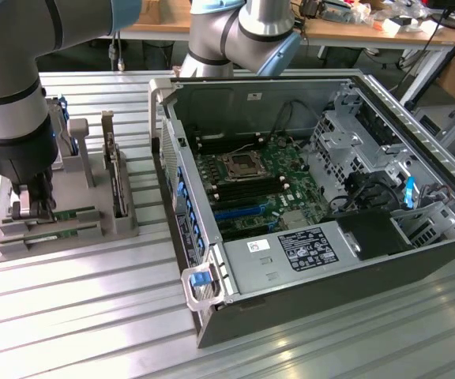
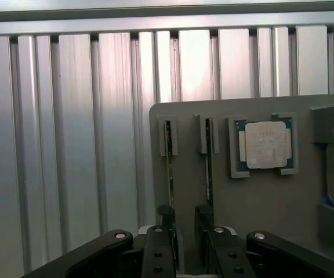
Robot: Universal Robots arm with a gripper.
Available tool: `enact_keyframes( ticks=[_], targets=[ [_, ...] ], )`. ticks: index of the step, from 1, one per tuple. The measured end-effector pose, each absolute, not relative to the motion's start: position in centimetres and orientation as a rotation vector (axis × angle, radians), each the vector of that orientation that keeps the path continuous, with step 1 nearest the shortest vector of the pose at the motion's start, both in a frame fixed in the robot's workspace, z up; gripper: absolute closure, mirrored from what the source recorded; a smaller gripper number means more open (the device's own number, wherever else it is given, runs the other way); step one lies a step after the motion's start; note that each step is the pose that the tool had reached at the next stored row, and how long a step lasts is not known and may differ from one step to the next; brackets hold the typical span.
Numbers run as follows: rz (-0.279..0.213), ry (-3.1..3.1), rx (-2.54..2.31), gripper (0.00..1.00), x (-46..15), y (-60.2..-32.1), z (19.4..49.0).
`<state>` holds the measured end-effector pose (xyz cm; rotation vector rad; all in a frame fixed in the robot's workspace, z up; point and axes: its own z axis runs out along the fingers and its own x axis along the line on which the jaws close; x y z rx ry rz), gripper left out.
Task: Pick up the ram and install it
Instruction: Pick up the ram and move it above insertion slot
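The arm [image 1: 6, 87] enters at the exterior view's left, its thick grey segment hanging almost straight down. A further grey joint [image 1: 251, 28] with a blue cap sits at the upper middle of that view. Below the black wrist [image 1: 14, 162] the jaws point straight down, set low. In the wrist view the two black fingers [image 2: 158, 255] and their bolted linkages stand spread, with a clear gap between them.

The ram sticks [image 1: 76, 212] are green, their holder [image 1: 22, 251] grey, the table [image 1: 93, 332] silver (ribbed).
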<state>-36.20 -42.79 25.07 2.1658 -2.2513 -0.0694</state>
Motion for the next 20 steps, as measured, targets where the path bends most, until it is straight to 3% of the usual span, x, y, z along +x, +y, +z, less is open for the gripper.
enact_keyframes(
  ticks=[20],
  targets=[
    [-0.061,-2.237,2.174,0.7,-36.1,-42.9,23.9]
  ],
)
